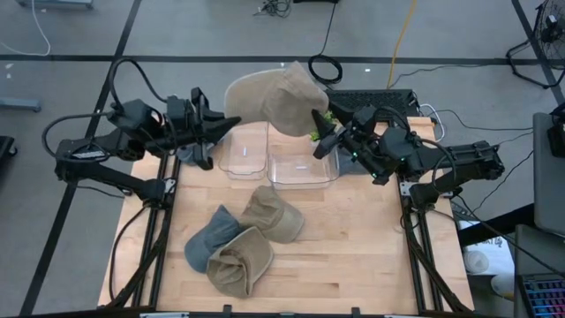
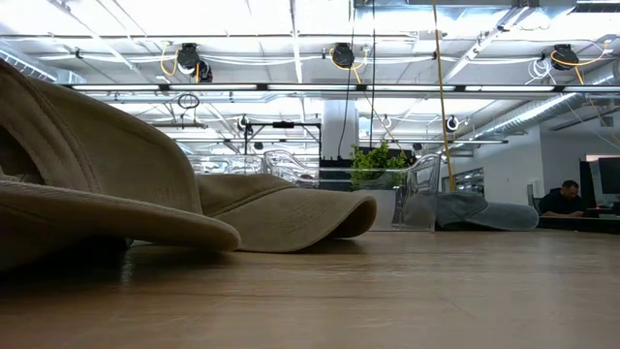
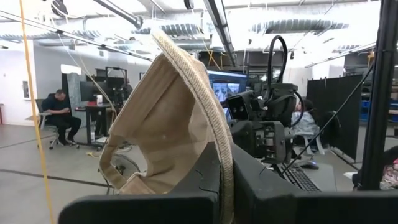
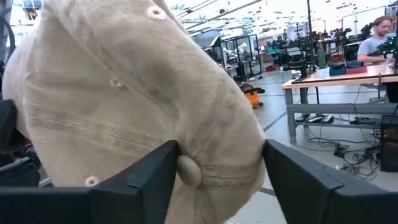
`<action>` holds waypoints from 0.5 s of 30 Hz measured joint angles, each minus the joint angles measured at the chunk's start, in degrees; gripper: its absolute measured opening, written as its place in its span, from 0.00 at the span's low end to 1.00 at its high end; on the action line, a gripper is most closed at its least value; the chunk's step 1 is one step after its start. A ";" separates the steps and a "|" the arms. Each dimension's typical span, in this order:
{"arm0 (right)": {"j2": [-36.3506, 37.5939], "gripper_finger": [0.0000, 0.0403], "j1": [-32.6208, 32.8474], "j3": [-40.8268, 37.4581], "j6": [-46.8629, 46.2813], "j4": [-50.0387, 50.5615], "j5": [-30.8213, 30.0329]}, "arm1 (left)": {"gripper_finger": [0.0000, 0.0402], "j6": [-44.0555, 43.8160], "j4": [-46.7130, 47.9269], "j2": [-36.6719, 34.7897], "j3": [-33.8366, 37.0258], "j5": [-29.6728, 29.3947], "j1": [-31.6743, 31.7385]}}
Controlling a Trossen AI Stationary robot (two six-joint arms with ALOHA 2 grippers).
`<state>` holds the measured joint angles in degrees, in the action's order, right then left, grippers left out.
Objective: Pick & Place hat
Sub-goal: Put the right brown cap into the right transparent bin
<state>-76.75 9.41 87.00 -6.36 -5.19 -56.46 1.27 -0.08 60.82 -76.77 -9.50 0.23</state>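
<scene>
A tan hat (image 1: pixel 278 97) hangs in the air over the table's far part, between my two grippers. My left gripper (image 1: pixel 232 122) comes from the left and is shut on its brim. My right gripper (image 1: pixel 320 125) comes from the right, its fingers on either side of the crown. The left wrist view shows the hat's hollow inside (image 3: pixel 155 124) and the brim edge-on. In the right wrist view the crown (image 4: pixel 137 93) fills the picture, its top button (image 4: pixel 187 170) between the fingers. My left gripper pinches the brim's edge (image 3: pixel 225 163) between its two fingers, coming about level from the table's left. The hat stands up beyond the fingers, lifted clear of the table. My right gripper has the crown's top (image 4: pixel 217 168) between its two fingers (image 4: pixel 143 180), coming about level from the table's right. The cloth bulges and creases between them.
Two clear bins (image 1: pixel 243 157) (image 1: pixel 305 168) stand on the table below the held hat. A grey hat (image 1: pixel 187 155) lies under my left arm. Nearer the front lie two tan hats (image 1: pixel 274 212) (image 1: pixel 240 261) and a blue-grey one (image 1: pixel 210 238).
</scene>
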 joint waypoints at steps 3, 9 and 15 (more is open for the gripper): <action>0.00 0.42 0.00 0.00 0.98 -0.33 1.78 | 0.02 -0.02 0.08 -0.01 0.00 0.00 -0.09; -0.02 0.05 0.07 0.00 3.91 -0.61 3.02 | 0.02 -0.02 0.96 0.00 0.00 -0.58 -0.04; 0.92 0.03 1.62 0.00 8.73 -2.15 12.73 | 0.12 0.07 8.37 -0.22 0.00 -2.61 2.20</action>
<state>-75.84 11.03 87.00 2.37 -7.34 -43.73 1.34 8.30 60.60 -76.77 -12.11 2.43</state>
